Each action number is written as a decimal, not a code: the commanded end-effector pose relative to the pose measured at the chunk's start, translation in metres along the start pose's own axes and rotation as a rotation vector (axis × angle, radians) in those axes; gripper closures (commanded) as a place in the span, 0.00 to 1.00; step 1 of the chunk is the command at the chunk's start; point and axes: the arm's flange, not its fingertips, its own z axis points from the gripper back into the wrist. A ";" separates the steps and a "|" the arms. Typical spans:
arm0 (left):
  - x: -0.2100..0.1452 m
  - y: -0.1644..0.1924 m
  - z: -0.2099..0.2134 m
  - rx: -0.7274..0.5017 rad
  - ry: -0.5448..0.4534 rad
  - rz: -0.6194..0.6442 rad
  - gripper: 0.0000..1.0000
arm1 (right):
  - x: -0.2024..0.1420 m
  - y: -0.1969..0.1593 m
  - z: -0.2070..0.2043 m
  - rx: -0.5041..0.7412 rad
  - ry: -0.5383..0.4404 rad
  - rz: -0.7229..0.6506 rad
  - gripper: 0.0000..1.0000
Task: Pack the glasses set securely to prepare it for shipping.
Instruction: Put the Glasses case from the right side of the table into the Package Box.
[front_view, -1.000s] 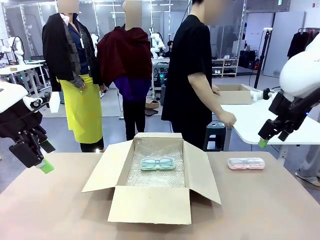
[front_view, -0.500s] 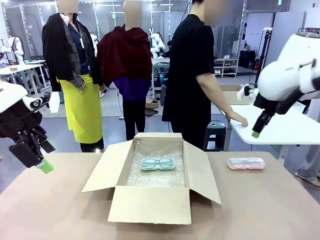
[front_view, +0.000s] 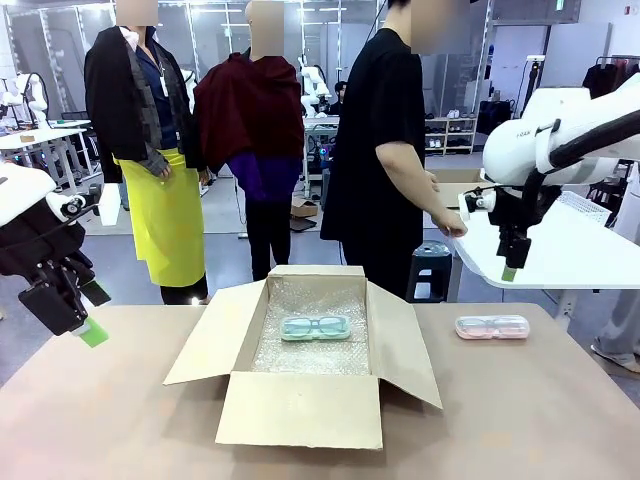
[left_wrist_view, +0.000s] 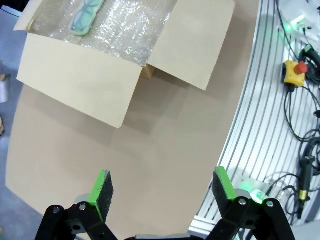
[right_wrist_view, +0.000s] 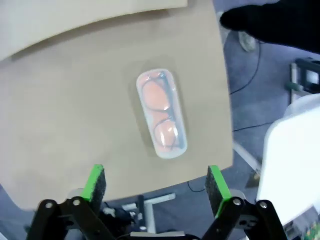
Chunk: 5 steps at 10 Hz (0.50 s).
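Note:
The mint-green pair of glasses (front_view: 316, 327) lies on bubble wrap inside the open cardboard box (front_view: 300, 410) at the table's middle; the left wrist view catches that pair (left_wrist_view: 86, 15) at its top edge. To the right of the box, the pale pink pair (front_view: 492, 327) rests on the table in clear wrapping, and it shows directly below the camera in the right wrist view (right_wrist_view: 162, 113). My right gripper (front_view: 510, 268) hangs open high above the pink pair (right_wrist_view: 156, 186). My left gripper (front_view: 88, 318) is open over the table's left edge (left_wrist_view: 162, 187).
A person in black (front_view: 385, 150) stands behind the box, hands on a white table (front_view: 565, 255) at the back right. The box flaps (front_view: 205, 335) spread out to both sides. A red emergency button (left_wrist_view: 294, 71) and cables lie on the rail beside the table.
My right arm has swung left and turned its gripper to point down over the pink pair. The person's hand shifted on the white table. The left arm is still.

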 end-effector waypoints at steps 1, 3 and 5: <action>0.000 0.000 0.000 0.005 -0.020 -0.004 0.00 | -0.001 -0.016 0.000 0.057 0.082 0.192 0.00; 0.000 0.000 0.000 0.005 -0.020 -0.004 0.00 | -0.004 -0.005 -0.006 0.050 0.036 0.083 0.00; 0.000 0.000 0.000 0.005 -0.020 -0.004 0.00 | -0.004 -0.005 -0.006 0.050 0.036 0.083 0.00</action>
